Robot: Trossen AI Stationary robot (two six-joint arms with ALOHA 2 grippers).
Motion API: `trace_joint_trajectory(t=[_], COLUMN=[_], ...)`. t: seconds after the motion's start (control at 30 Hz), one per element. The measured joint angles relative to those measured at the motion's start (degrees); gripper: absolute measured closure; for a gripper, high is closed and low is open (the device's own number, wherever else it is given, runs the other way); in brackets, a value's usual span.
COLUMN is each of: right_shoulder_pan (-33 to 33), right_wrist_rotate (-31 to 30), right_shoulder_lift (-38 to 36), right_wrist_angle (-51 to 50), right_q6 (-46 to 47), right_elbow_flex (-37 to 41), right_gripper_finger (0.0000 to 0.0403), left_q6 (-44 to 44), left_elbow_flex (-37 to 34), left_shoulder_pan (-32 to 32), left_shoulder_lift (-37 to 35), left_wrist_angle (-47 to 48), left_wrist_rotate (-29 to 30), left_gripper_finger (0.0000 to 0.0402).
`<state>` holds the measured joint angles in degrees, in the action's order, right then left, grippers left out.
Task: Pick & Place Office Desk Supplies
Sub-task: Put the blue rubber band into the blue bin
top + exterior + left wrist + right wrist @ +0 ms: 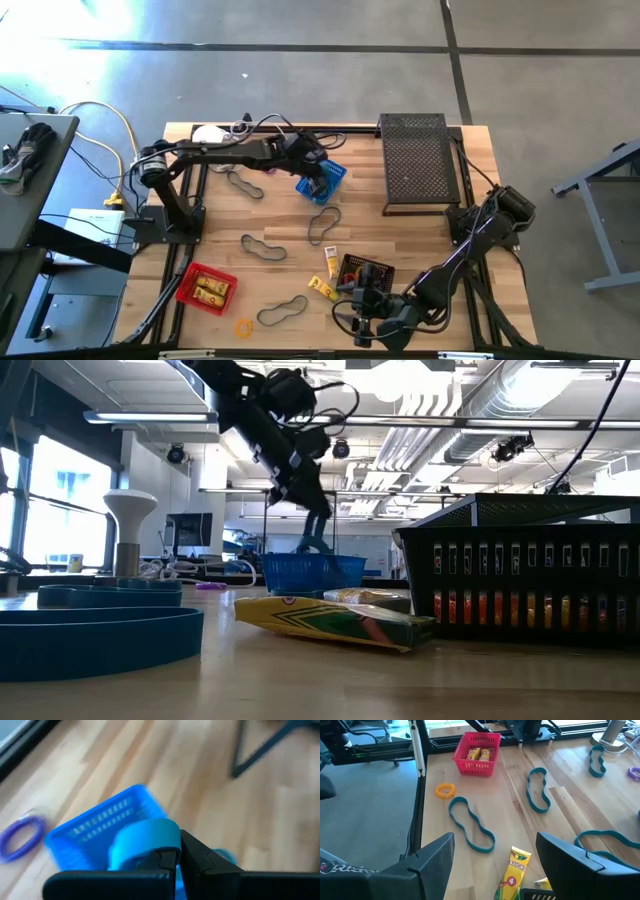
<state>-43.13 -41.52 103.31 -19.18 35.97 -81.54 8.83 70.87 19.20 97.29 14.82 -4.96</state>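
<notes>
The left gripper (322,182) is clenched on a teal band loop (145,842) directly over the blue basket (322,181), which sits on the counter (420,240) just left of the large black mesh tray (417,163). The right gripper (362,318) hangs released at the black basket (366,272), well apart from the blue basket. The red basket (206,288), an orange ring (244,327), crayon boxes (330,263) and further band loops (324,225) lie between these and around them

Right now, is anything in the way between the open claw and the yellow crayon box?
Nothing visible is. The right gripper hangs open above the crayon box, with only bare table between. A wavy band loop lies beside it, off the path.
</notes>
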Motion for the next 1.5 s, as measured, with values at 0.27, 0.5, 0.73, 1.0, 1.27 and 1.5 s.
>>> trace_joint_trajectory(t=[0.27,0.5,0.73,1.0,1.27,1.5], right_shoulder_pan=[0.06,0.13,0.13,0.13,0.13,0.13], right_wrist_rotate=[-0.18,-0.32,-0.33,-0.32,-0.3,-0.21], right_shoulder_lift=[0.0,0.0,0.0,0.0,0.02,0.02], right_wrist_angle=[0.02,0.13,0.07,-0.09,-0.28,-0.28], right_q6=[-0.08,-0.15,-0.2,-0.2,-0.2,-0.2], right_elbow_flex=[0.0,0.0,0.0,0.0,0.0,0.0], right_gripper_finger=[0.0133,0.0133,0.0133,0.0133,0.0133,0.0133], left_q6=[0.61,1.13,1.08,1.28,1.06,-3.13], left_elbow_flex=[-0.02,0.04,-0.02,0.0,-0.02,-0.37], left_shoulder_pan=[-0.21,-1.1,-2.64,-2.59,-6.12,-14.41], left_shoulder_lift=[0.01,1.5,2.98,0.78,-9.19,-14.3], left_wrist_angle=[3.5,4.1,4.07,4.73,14.44,25.07], left_wrist_rotate=[2.13,2.16,2.31,6.41,4.16,-9.08], left_gripper_finger=[0.0401,0.0375,0.0314,0.0289,0.0289,0.0289])
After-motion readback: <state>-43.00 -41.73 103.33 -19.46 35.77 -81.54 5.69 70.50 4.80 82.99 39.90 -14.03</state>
